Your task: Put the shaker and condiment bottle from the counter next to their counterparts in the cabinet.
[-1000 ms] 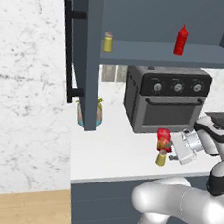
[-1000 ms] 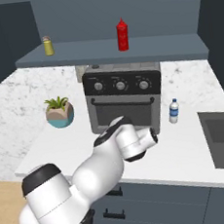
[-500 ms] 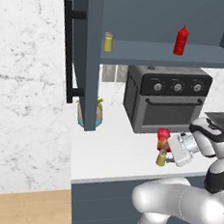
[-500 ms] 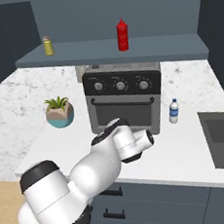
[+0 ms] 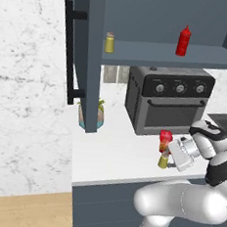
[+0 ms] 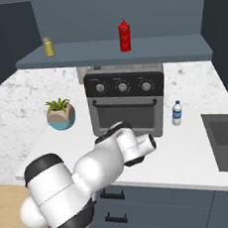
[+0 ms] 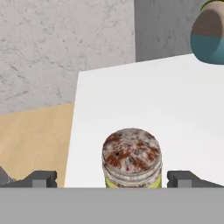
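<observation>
While nothing is yet held, the risks sit chiefly with the two small items at the counter's front edge.

Cabinet [image 5: 86,59]: slate-blue wall unit, door swung open with its black bar handle [image 5: 68,52] at 9 o'clock in the left base view. Shelf carries the matching shaker [image 5: 109,42] and the plain red bottle [image 5: 183,41], well apart. Hazard: a lifted item or the arm could clip the open door or shelf lip on the way up.

Counter [image 5: 112,149]: white slab. Toaster oven [image 5: 168,101] stands at the back; potted plant [image 6: 60,113] sits to its side, water bottle [image 6: 176,113] at the oven's other side in the right base view.

Condiment bottle [image 5: 165,140]: red, labelled, just behind the shaker, touching or nearly so; which, cannot be told. Hazard: a finger sweeping past may knock it over.

Shaker [image 7: 131,158]: yellow-green, speckled pale cap, upright near the counter's front edge, at 6 o'clock in the hand view. Hazard: a push instead of a clean pinch could send it off the edge to the floor.

Gripper [image 7: 113,179]: jaws wide, one finger tip at either side of the shaker, apparently not touching it. Hazard: gripping on the cap alone may slip.
</observation>
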